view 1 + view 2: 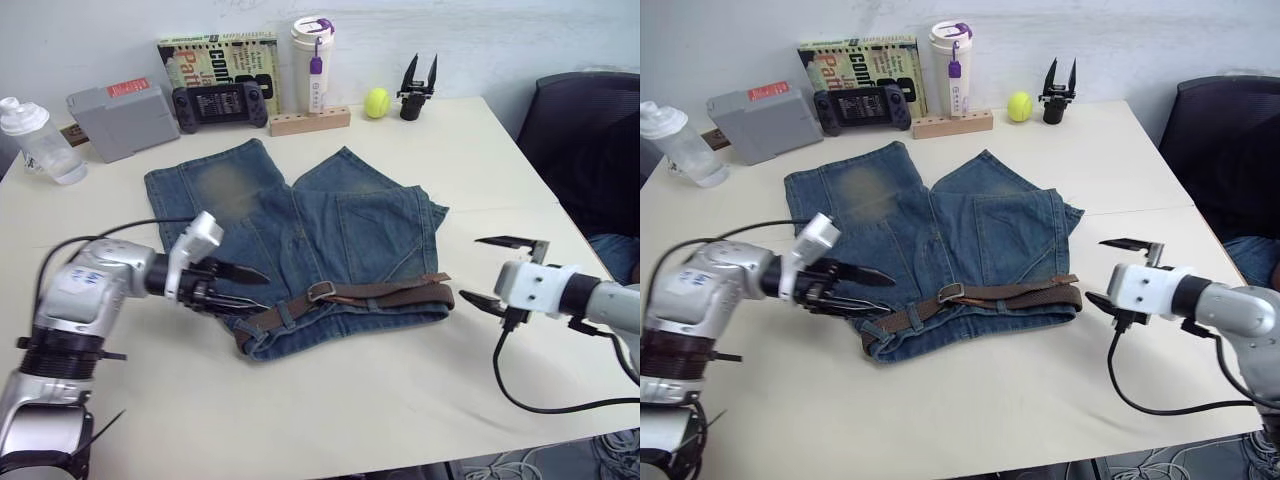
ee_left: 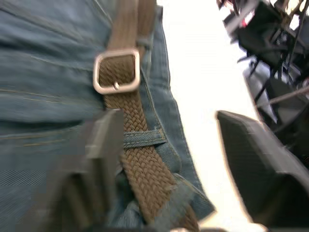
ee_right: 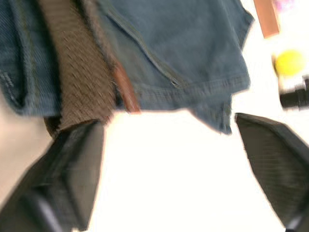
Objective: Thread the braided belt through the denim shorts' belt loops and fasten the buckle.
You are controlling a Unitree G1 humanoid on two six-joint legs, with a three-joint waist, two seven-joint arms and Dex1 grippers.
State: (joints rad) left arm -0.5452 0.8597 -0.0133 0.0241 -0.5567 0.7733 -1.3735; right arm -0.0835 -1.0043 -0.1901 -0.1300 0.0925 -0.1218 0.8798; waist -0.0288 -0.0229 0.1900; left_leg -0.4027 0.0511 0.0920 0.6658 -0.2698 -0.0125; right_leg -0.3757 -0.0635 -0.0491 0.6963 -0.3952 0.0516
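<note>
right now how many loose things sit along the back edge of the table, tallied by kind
clear plastic bottle: 1
grey box: 1
black game controller: 1
book: 1
wooden block: 1
white tumbler: 1
yellow tennis ball: 1
spare black gripper: 1
total: 8

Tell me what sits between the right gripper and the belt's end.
Nothing visible does. The right gripper, open, hovers beside the denim shorts, with bare table between it and the braided belt.

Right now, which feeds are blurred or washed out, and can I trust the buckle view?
Left wrist view: buckle and braided belt fairly sharp, near fingers blurred, table glared white. Right wrist view: soft throughout, table washed out. Head views: evenly lit, clear.
</note>
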